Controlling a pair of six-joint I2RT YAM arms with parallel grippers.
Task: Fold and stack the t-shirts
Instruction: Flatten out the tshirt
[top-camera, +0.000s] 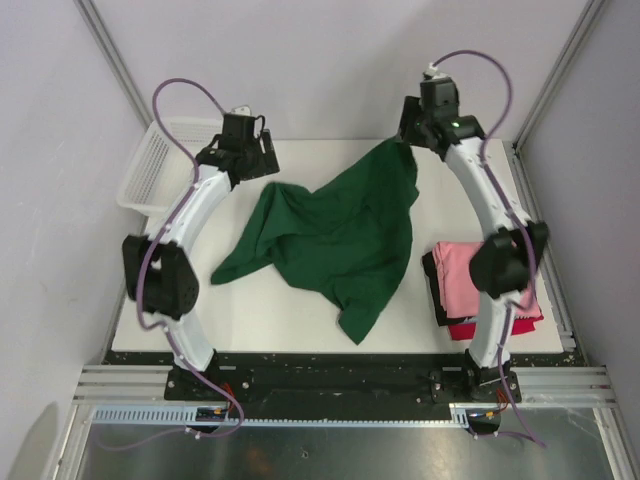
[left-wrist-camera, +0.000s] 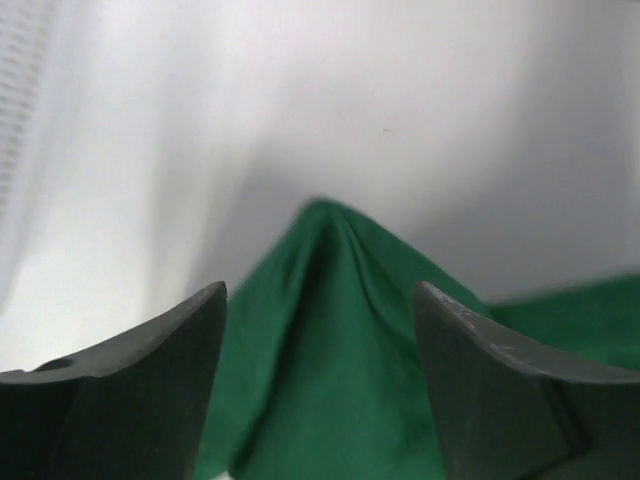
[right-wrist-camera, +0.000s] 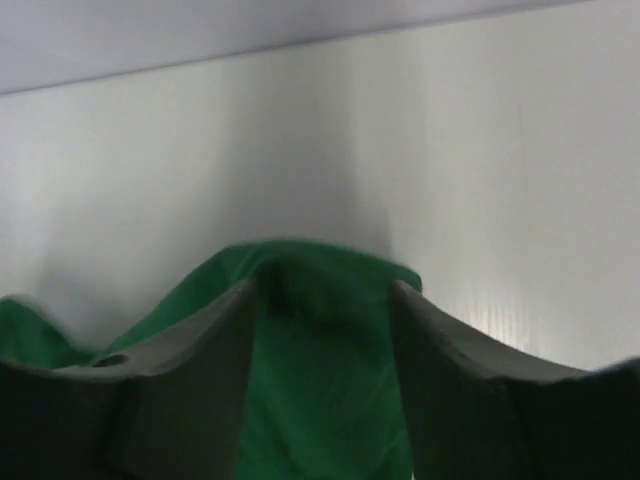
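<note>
The left hand (left-wrist-camera: 320, 300) and right hand (right-wrist-camera: 322, 290) stand spread over the far corners of the green t-shirt (top-camera: 340, 235), seemingly so it can lie flat on the tabletop (top-camera: 270, 310).

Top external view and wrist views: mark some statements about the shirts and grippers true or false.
1. The green t-shirt lies crumpled, unfolded, on the table. True.
2. The pink t-shirt sits in the white basket. False: it lies folded at the table's right side, beside the right arm.
3. The left gripper stands open with green cloth between its jaws. True.
4. The right gripper hangs over the pink t-shirt. False: it is at the green t-shirt's far corner.
</note>
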